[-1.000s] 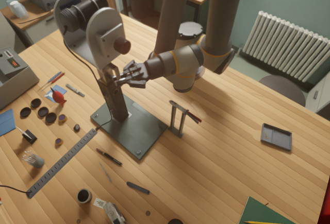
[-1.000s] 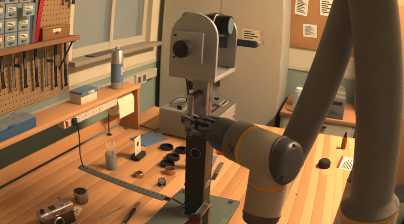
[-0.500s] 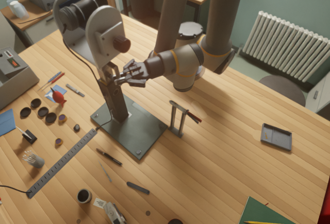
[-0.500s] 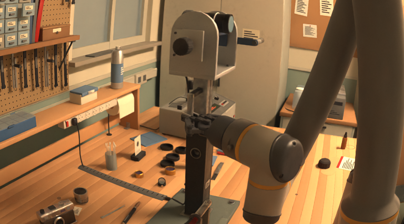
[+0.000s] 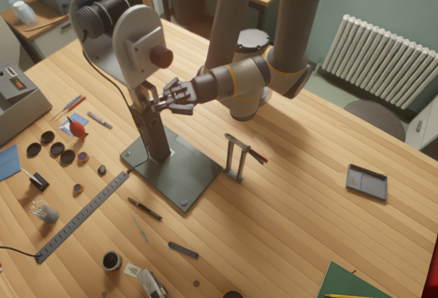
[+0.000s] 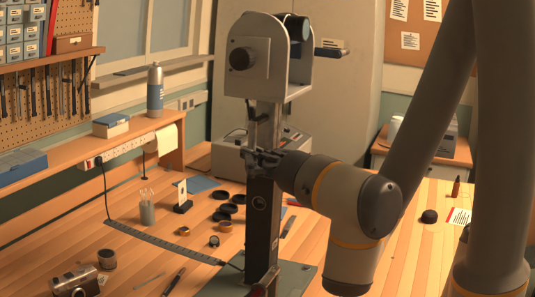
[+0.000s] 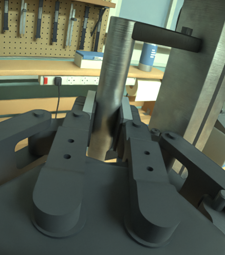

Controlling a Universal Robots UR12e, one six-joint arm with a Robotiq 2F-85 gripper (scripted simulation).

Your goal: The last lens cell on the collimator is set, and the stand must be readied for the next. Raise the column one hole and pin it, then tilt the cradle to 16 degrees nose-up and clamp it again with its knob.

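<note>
The stand's steel inner column [image 5: 141, 98] [image 6: 272, 128] [image 7: 199, 80] rises out of a dark outer sleeve [image 5: 154, 135] [image 6: 260, 223] bolted to a grey base plate [image 5: 173, 171]. A vertical lift handle [image 5: 154, 93] [image 6: 252, 132] [image 7: 111, 80] is fixed alongside the column, its bracket [image 7: 166, 39] above my fingers. On top sits the cradle [image 5: 116, 29] [image 6: 272, 57] holding the black collimator tube, with a dark round clamp knob [image 5: 161, 56] [image 6: 242, 58] on its side plate. A hole [image 5: 153, 122] [image 6: 258, 202] shows in the sleeve. My gripper [image 5: 157, 103] [image 6: 252, 155] [image 7: 107, 107] is closed around the lift handle, just above the sleeve's top.
Behind the stand are a grey cabinet [image 6: 300, 41] and an instrument box [image 6: 236, 151]. A small two-post rack [image 5: 238, 158] with a red-handled pin stands beside the base plate. Lens caps [image 5: 53, 146], a ridged cable cover, a pen [image 5: 145, 209] and a grey tray [image 5: 367, 182] lie on the bench.
</note>
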